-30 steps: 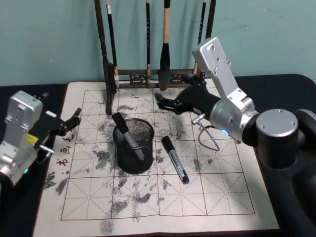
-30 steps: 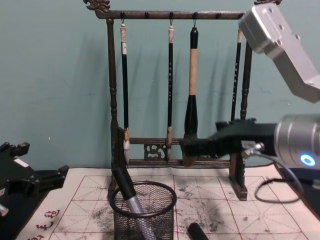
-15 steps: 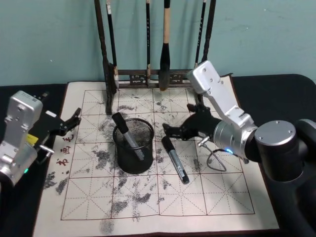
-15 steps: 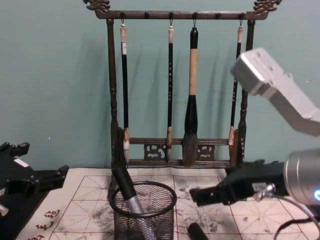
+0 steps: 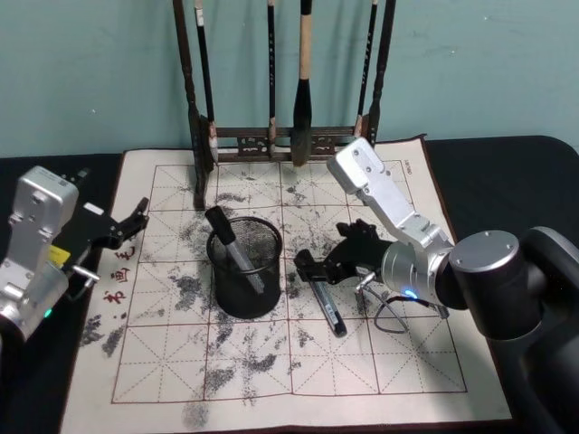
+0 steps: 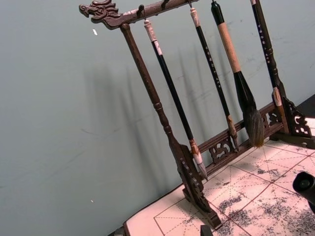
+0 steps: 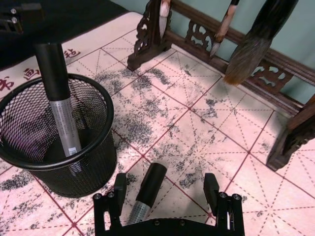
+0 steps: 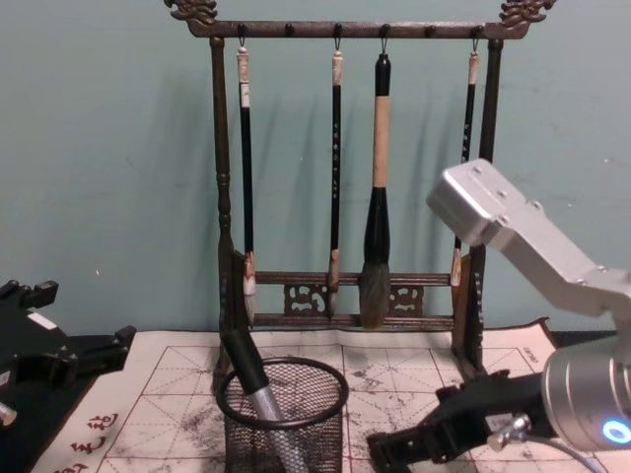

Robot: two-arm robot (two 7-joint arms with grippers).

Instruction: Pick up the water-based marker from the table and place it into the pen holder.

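A black and silver water-based marker (image 5: 327, 307) lies on the ink-stained grid mat, just right of the pen holder (image 5: 246, 271), a black wire-mesh cup. Another marker (image 5: 231, 249) leans inside the cup. My right gripper (image 5: 312, 268) is low over the mat, open, and its fingers straddle the capped end of the lying marker (image 7: 147, 189). In the right wrist view the gripper (image 7: 165, 191) has one finger on each side of that marker, with the pen holder (image 7: 106, 135) close beside. My left gripper (image 5: 127, 226) rests open at the mat's left edge.
The tall wooden brush rack (image 5: 271, 140) with several hanging brushes stands at the back of the mat, behind the cup (image 8: 283, 414). A loop of cable (image 5: 384, 307) hangs under my right wrist. Black tabletop (image 5: 507, 181) surrounds the mat.
My right gripper came forward from near the brush rack and dropped down to the mat, ending around the lying marker's capped end. The left arm and both markers stayed put.
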